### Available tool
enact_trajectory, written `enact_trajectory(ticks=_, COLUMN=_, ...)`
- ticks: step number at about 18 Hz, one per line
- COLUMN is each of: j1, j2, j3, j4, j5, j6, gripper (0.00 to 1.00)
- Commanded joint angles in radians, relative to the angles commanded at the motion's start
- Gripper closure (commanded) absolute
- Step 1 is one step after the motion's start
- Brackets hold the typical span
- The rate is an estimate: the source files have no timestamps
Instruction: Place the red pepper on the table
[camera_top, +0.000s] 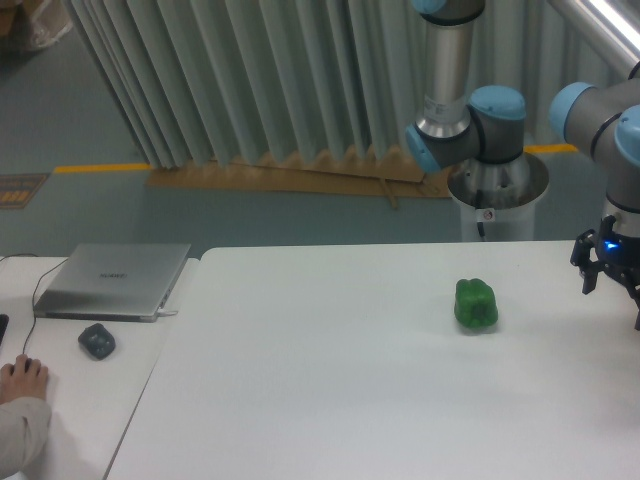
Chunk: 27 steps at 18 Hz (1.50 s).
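Observation:
The red pepper does not show anywhere in this view. My gripper hangs at the far right edge of the frame, well above the white table, partly cut off by the frame edge. Its dark fingers stand spread apart, with nothing visible between them. A green bell pepper sits on the table well to the left of the gripper, apart from it.
An adjoining white desk at the left holds a closed laptop and a dark mouse. A person's hand rests at the left edge. The arm's base stands behind the table's far edge.

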<state>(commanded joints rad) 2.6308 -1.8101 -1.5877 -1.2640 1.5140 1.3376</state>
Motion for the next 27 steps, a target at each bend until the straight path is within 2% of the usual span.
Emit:
enact_trajectory(ticks=20, j1=-0.003, j2=-0.002, j3=0.006, j4=0.003, j5=0.002, j6=-0.002, gripper=0.0)
enact_trajectory(ticks=23, j1=0.038, j2=0.002, j3=0.011, j4=0.0, j5=0.009, j6=0.012, gripper=0.0)
enact_trajectory(ticks=24, j1=0.057, j2=0.0, j3=0.035, j4=-0.002, j5=0.011, j6=0.023, gripper=0.0)
enact_trajectory(ticks=27, j1=0.1, j2=-0.011, j3=0.051, j4=-0.002, j5=0.067, j6=0.231, gripper=0.0)
